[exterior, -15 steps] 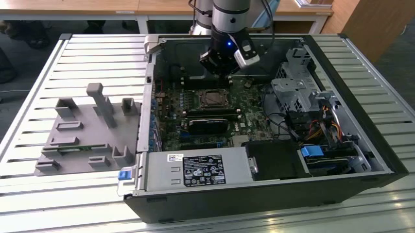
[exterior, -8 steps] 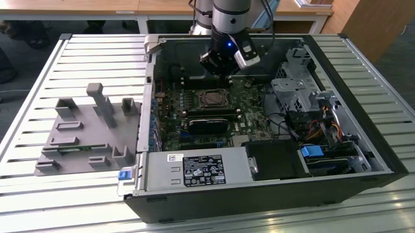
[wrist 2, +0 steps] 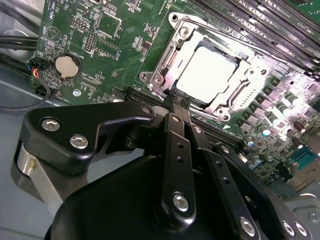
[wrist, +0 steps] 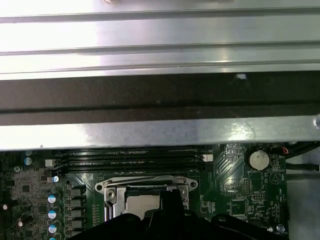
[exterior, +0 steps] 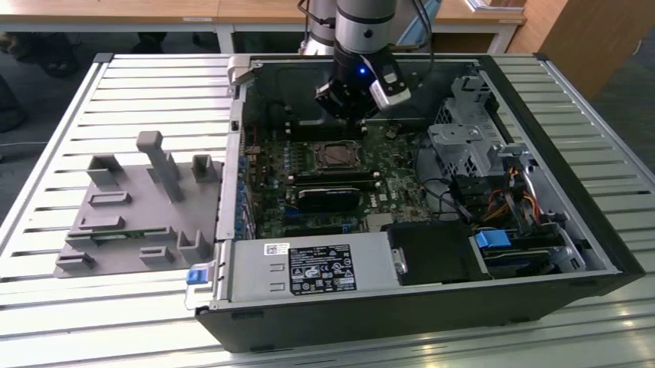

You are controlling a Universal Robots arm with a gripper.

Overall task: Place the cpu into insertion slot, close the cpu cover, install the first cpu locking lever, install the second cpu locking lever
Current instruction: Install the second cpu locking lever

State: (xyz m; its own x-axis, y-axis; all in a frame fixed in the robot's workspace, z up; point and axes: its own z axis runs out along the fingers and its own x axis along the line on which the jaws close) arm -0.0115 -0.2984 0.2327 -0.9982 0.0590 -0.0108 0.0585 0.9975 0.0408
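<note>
The cpu (wrist 2: 205, 75) lies in the insertion slot (wrist 2: 172, 22), its pale face showing through the window of the cpu cover (wrist 2: 242, 82), which lies flat over it. My gripper (wrist 2: 174, 97) has its black fingers drawn together, with their tips at the socket's near edge; whether they touch a locking lever I cannot tell. In the exterior view the gripper (exterior: 348, 115) hangs inside the open computer case, just behind the insertion slot (exterior: 336, 156). The first wrist view shows the socket (wrist: 145, 190) with the cpu (wrist: 140, 205) partly hidden by the gripper (wrist: 170, 202).
Long black memory slots (wrist 2: 280, 20) run beside the socket, and a coin battery (wrist 2: 65, 66) sits on the green board. The case holds a power supply (exterior: 307, 268), a drive cage (exterior: 465, 149) and cables (exterior: 517, 203). A grey fixture (exterior: 138, 207) stands on the slatted table.
</note>
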